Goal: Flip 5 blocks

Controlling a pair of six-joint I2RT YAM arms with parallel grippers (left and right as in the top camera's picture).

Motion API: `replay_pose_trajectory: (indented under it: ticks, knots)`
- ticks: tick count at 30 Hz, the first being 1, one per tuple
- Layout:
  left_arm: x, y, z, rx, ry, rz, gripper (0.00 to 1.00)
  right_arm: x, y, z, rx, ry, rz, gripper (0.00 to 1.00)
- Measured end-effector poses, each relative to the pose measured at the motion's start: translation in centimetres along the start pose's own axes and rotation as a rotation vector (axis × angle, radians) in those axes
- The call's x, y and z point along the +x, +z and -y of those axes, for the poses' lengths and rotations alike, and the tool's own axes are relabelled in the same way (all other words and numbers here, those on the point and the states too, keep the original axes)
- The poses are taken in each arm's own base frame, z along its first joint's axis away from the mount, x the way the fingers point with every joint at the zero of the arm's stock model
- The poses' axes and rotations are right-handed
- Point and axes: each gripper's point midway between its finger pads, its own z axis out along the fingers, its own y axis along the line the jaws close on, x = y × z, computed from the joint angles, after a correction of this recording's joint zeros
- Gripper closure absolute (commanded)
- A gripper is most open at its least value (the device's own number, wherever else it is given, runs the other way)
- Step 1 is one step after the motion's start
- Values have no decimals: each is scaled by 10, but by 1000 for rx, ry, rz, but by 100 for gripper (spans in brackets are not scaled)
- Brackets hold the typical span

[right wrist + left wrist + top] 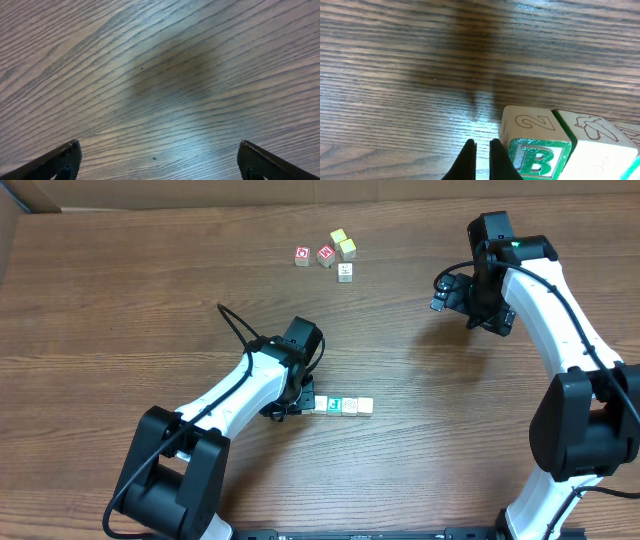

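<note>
- Hovering low over the table, the left gripper has its fingers pressed together, clamped on nothing.
- The row of blocks lies just beside its tips, green-lettered B block nearest.
- The right gripper hangs with its jaws spread wide, well apart from that row.

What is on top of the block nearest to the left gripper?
Nothing rests on the block; its top face shows a B. The face against the table is covered.
</note>
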Motion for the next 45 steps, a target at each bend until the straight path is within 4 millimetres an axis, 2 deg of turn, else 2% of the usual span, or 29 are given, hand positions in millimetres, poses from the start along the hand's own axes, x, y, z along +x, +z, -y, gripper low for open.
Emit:
replay_pose_trajectory:
  ticks: [20,28,32,40,45]
  knots:
    - [-5,0,0,-5,41,24,96,0,0,0,-1,0,0,0]
    - [3,-1,-6,-29,44,-9,96,0,0,0,0,0,0,0]
    - [-3,-8,-2,-16,42,10,96,0,0,0,-1,-1,0,0]
    - [-16,-40,-1,44,22,109,96,0,0,0,0,0,0,0]
    - [-20,-40,-11,60,-20,94,96,0,0,0,-1,0,-1,0]
